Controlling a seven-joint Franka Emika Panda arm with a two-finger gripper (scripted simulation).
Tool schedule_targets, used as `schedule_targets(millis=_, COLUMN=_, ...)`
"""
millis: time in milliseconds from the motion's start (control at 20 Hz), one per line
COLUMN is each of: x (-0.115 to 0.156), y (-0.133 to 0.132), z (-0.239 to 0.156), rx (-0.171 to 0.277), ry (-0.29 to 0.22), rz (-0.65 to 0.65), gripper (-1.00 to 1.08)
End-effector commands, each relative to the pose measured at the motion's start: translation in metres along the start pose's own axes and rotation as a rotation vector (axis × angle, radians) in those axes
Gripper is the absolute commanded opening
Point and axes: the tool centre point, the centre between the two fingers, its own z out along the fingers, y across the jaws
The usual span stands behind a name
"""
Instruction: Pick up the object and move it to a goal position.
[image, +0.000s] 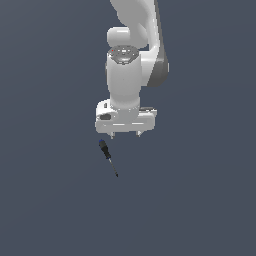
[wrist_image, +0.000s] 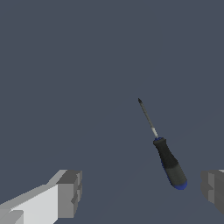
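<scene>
1. Gripper (image: 125, 134) hanging spread wide, pinching nothing, fingers (wrist_image: 70, 192) well apart.
2. Screwdriver (image: 107, 156) against plain dark background (image: 200, 200), just beside gripper, untouched, toward exterior view's left.

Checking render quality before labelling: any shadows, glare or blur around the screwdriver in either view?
Exterior view: flat, even light, no cast shadow under the screwdriver, which is tiny and slightly soft. Wrist view: screwdriver sharp, no glare; open gripper fingers look blocky.
</scene>
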Motion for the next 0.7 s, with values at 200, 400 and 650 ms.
schedule_targets(millis=200, x=0.000, y=0.017, z=0.025, rx=-0.002, ry=-0.014, rz=-0.080, gripper=1.00)
schedule_targets(millis=400, x=-0.001, y=0.032, z=0.048, rx=-0.002, ry=-0.026, rz=-0.151, gripper=1.00)
schedule_targets(millis=650, x=-0.004, y=0.053, z=0.080, rx=0.003, ry=-0.042, rz=-0.253, gripper=1.00)
